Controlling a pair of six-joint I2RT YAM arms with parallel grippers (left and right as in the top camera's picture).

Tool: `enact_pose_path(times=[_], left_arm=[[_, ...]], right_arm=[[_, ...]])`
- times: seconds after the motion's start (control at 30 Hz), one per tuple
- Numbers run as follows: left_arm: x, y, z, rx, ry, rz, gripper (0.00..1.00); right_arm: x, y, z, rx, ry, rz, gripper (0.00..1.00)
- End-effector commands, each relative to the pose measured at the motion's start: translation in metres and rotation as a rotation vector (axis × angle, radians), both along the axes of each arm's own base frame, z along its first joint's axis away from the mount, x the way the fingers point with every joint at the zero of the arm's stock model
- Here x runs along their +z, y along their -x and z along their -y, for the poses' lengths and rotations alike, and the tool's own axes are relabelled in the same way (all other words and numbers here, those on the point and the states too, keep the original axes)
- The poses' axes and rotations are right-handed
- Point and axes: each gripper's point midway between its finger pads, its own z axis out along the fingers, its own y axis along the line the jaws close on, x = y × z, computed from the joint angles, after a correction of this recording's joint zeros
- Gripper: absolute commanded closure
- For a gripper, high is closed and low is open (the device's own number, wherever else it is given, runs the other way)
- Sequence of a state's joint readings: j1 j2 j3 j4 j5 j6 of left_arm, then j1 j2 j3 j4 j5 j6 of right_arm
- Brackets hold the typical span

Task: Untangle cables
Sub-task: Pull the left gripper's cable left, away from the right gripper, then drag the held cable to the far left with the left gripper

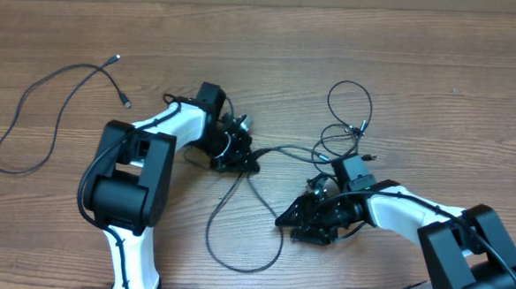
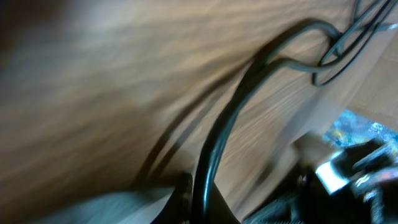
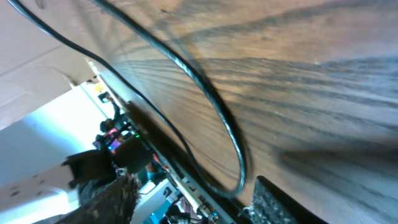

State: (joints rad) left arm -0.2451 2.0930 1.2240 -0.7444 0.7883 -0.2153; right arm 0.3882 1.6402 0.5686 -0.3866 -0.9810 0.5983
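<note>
My left claw (image 1: 250, 164), mid-frame in the overhead view, is pinched tight on one black cord (image 2: 217, 137) of the cables (image 1: 342, 136), whose tangle lies right of centre on the table (image 1: 263, 39). My right claw (image 1: 289, 228), lower right, gapes wide and grips nothing; a loop (image 3: 230, 143) runs between its fingers (image 3: 115, 199). A separate cable (image 1: 29, 115) lies well apart at upper left.

Overhead: the whole table (image 1: 272, 48) is being looked down on from straight above, from far off, the cables (image 1: 333, 148) being taken in.
Left wrist: the wood is being viewed very near, at a low slant, along one of the cables.
Right wrist: the tabletop is being viewed close and tilted, toward one table edge.
Shared: wood grain and black cable are being shown in all three.
</note>
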Motion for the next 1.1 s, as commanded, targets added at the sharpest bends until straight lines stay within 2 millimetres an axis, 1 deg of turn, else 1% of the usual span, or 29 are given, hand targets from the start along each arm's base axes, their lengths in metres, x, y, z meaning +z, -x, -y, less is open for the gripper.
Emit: enact_pose_path(times=[0.0, 0.13, 0.2, 0.33, 0.47, 0.63, 0.67, 0.8, 0.83, 0.87, 0.9, 1.0, 1.07], left_arm=[[0.016, -0.009, -0.016, -0.033, 0.058, 0.054, 0.95], [0.045, -0.015, -0.030, 0.000, 0.074, 0.077, 0.94], [0.061, -0.018, -0.033, 0.007, 0.078, 0.118, 0.94], [0.101, -0.023, -0.032, 0.002, 0.093, 0.246, 0.93], [0.140, -0.024, -0.033, -0.001, 0.100, 0.376, 0.92], [0.187, -0.016, -0.029, -0.011, 0.122, 0.513, 0.92], [0.194, -0.014, -0.028, -0.014, 0.126, 0.536, 0.92], [0.226, -0.007, -0.028, -0.021, 0.140, 0.647, 0.92], [0.230, -0.007, -0.030, -0.020, 0.132, 0.668, 0.92], [0.234, -0.007, -0.033, -0.014, 0.110, 0.694, 0.92], [0.235, -0.010, -0.038, -0.004, 0.069, 0.723, 0.92], [0.230, -0.020, -0.058, 0.085, -0.078, 0.729, 0.93], [0.222, -0.029, -0.076, 0.146, -0.199, 0.725, 0.94]], right_arm=[[0.030, -0.023, -0.002, 0.001, -0.092, 0.115, 0.38], [0.048, -0.041, 0.001, -0.004, -0.101, 0.190, 0.37], [0.055, -0.051, 0.004, -0.014, -0.074, 0.219, 0.37], [0.062, -0.075, 0.012, -0.048, 0.032, 0.310, 0.37], [0.054, -0.097, 0.024, -0.089, 0.159, 0.389, 0.37], [0.040, -0.109, 0.041, -0.141, 0.295, 0.417, 0.37], [0.038, -0.111, 0.044, -0.147, 0.317, 0.425, 0.38], [0.028, -0.124, 0.063, -0.246, 0.453, 0.414, 0.37], [0.027, -0.126, 0.067, -0.267, 0.473, 0.411, 0.37], [0.026, -0.128, 0.070, -0.288, 0.495, 0.410, 0.34], [0.025, -0.130, 0.073, -0.308, 0.513, 0.405, 0.29], [0.024, -0.130, 0.074, -0.323, 0.519, 0.390, 0.05], [0.023, -0.128, 0.072, -0.315, 0.520, 0.389, 0.02]])
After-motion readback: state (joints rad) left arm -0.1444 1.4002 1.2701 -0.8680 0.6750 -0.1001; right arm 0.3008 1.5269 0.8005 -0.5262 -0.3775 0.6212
